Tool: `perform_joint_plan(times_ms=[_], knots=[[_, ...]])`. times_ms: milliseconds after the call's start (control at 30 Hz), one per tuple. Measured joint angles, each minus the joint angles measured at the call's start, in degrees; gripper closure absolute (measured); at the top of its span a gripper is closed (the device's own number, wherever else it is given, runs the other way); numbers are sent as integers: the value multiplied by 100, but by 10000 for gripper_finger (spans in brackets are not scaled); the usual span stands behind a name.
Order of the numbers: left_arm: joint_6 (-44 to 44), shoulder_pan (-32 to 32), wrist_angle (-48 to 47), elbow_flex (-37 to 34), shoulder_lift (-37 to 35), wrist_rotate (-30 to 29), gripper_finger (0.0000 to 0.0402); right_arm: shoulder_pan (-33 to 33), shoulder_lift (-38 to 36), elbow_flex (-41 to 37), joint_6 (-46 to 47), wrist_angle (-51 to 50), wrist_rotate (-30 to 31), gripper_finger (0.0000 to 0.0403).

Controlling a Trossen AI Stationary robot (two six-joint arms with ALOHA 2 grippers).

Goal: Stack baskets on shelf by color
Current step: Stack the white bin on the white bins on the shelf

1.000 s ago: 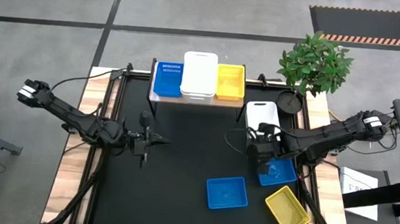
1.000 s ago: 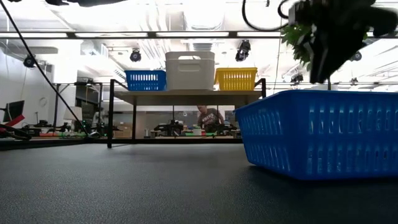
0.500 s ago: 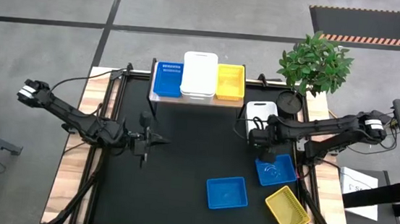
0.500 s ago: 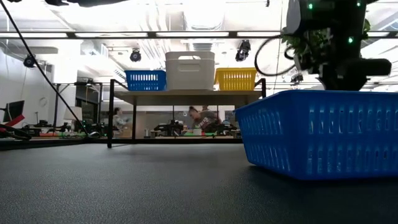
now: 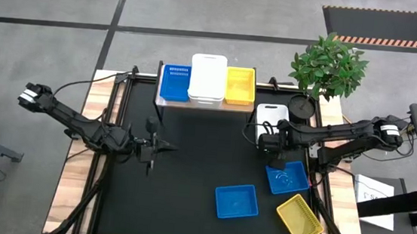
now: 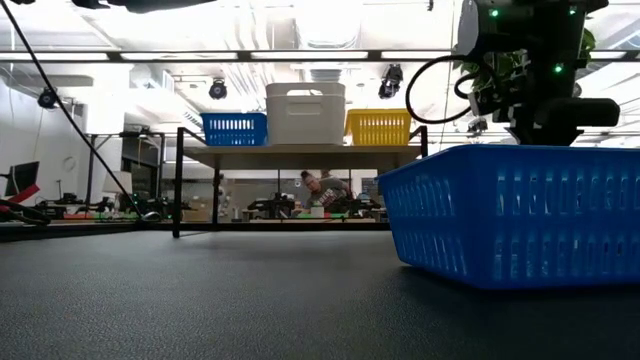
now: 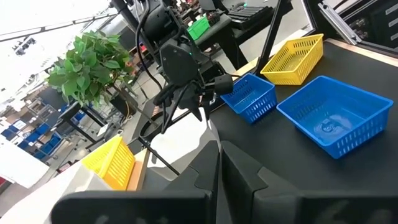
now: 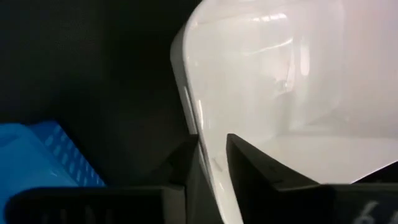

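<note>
The left gripper [image 5: 162, 146] is held high over the black table top [image 5: 189, 168] at about 9 o'clock from the table's middle, its fingers pressed together with nothing between them.

At 12 o'clock the small light-wooden shelf on thin black legs [image 5: 206, 102] is seen; on it, left to right, a blue perforated plastic basket [image 5: 174, 82], a taller white plastic basket stack [image 5: 207, 77] and a yellow perforated plastic basket [image 5: 241, 85] are set side by side.

At about 5 o'clock a loose blue shallow basket [image 5: 236, 201] is lying flat on the table.

At 3 o'clock the right gripper [image 5: 261, 142] is placed on the near rim of a white plastic basket [image 5: 273, 116]; in the right wrist view the rim [image 8: 189, 106] is seen pinched between its narrowly spread fingers [image 8: 181, 163].

Just beside it, toward 4 o'clock, a second blue basket [image 5: 288, 178] is lying, and a tilted yellow basket [image 5: 299, 219] beyond it at the table's corner.
</note>
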Motion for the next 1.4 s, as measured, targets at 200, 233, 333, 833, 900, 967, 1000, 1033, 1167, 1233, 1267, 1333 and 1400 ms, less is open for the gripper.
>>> perform_joint_plan(times_ms=[200, 233, 333, 833, 900, 967, 1000, 1033, 1167, 1233, 1267, 1333, 1400], knots=[[-9, 0, 3, 0, 0, 0, 400, 0, 0, -2, 31, 20, 0, 383], [-9, -2, 5, 0, 0, 0, 400, 0, 0, -2, 29, 22, -3, 389], [-9, -2, 5, 0, 0, 0, 400, 2, 0, -2, 29, 36, -32, 393], [-138, -2, 4, 0, 0, 2, 400, 174, -1, 391, 40, 160, -515, 394], [-138, -2, 3, 0, 0, 2, 400, 285, 0, 507, 69, 197, -520, 394], [-138, -4, 3, 0, 0, 2, 400, 392, 16, 572, 113, 379, -559, 394], [-138, -4, 2, 0, 0, 2, 400, 438, 35, 582, 124, 509, -620, 394], [-138, -4, 3, 0, 0, 2, 400, 480, 77, 585, 134, 629, -667, 394], [-138, -4, 1, 0, 0, 2, 400, 627, 344, 578, 209, 1149, -663, 393], [-143, -4, 1, 0, 0, 2, 400, 647, 501, 573, 183, 1422, -794, 385], [-143, -4, -1, 0, 0, 2, 400, 647, 578, 573, 180, 1558, -841, 377], [-145, -4, 1, -2, 0, 4, 400, 645, 736, 573, 218, 1641, -859, 355], [-145, -4, -2, -2, 0, 4, 400, 641, 892, 573, 261, 1629, -834, 329]])
